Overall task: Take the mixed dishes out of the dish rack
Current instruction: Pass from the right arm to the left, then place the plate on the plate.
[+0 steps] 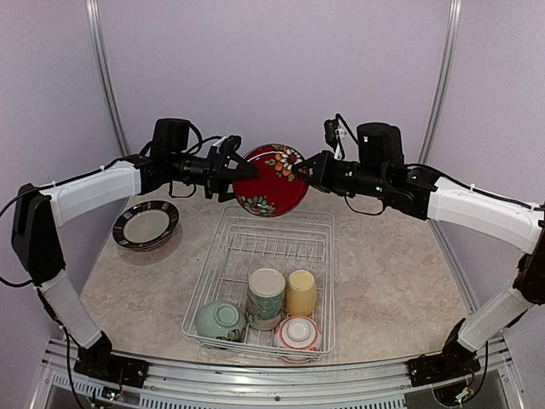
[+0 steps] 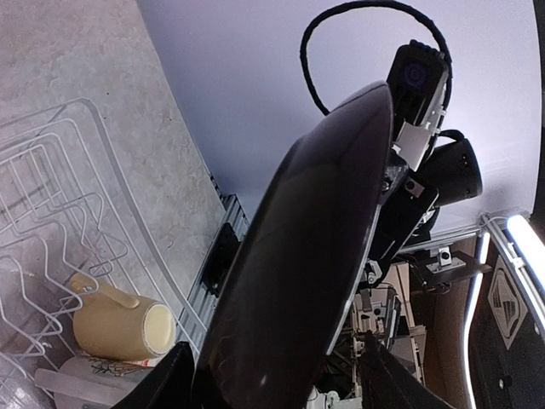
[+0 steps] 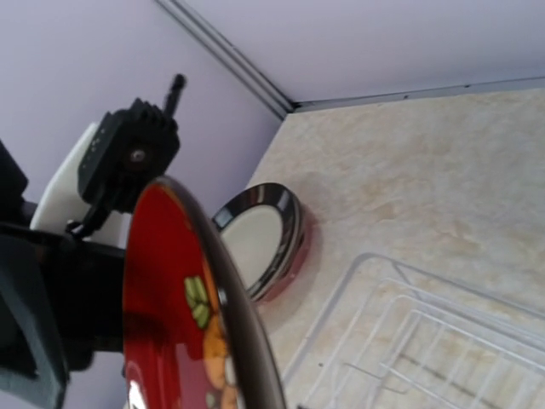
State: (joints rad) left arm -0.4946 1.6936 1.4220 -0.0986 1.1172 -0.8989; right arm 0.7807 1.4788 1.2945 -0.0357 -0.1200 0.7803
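Observation:
The red floral plate (image 1: 271, 179) hangs on edge in the air above the far end of the white dish rack (image 1: 325, 256). My right gripper (image 1: 305, 170) is shut on its right rim. My left gripper (image 1: 237, 170) straddles its left rim with the jaws spread. In the left wrist view the plate's dark back (image 2: 306, 273) fills the space between the fingers (image 2: 170, 379), with a gap at the right finger. The rack's near end holds a pale-green bowl (image 1: 220, 319), a tall grey-green mug (image 1: 265, 296), a yellow cup (image 1: 301, 292) and a red-and-white bowl (image 1: 297, 334).
A dark-rimmed plate (image 1: 146, 224) lies flat on the table left of the rack; it also shows in the right wrist view (image 3: 260, 239). The rack's plate slots (image 1: 272, 247) under the held plate hold nothing. A metal rail (image 1: 255, 375) runs along the table's near edge.

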